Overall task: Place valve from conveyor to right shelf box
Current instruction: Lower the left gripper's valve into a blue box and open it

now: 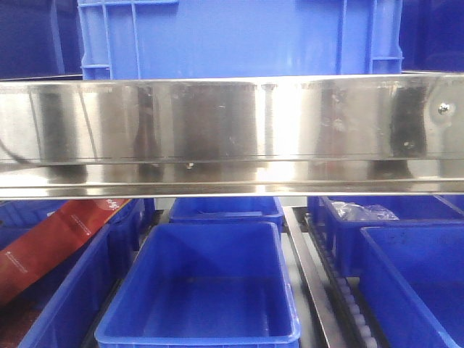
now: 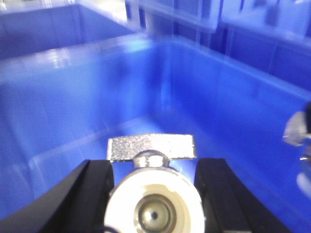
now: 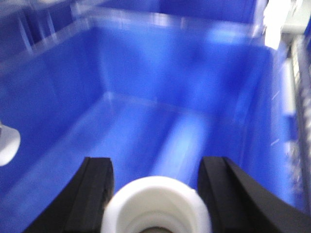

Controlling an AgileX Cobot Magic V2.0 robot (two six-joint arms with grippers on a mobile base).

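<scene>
Left end effector [image 2: 154, 170] is clamped on a valve [image 2: 153, 206], blue bin [image 2: 233, 111] below it. Right end effector [image 3: 156, 167] grips no valve.

Right wrist view blurred — white part [image 3: 156, 206] cut off at bottom edge.

Red packet [image 1: 51, 243], white print on it, lies slanted across left bin [image 1: 69, 312], upper end near rim. Crumpled clear plastic bag [image 1: 362, 212] sits in rear right bin [image 1: 337, 235]. Big ribbed blue crate [image 1: 239, 36] stands on upper level, filling top of front view. Another blue bin [image 1: 417, 283] at far right, cut by frame edge, inside mostly hidden.
</scene>
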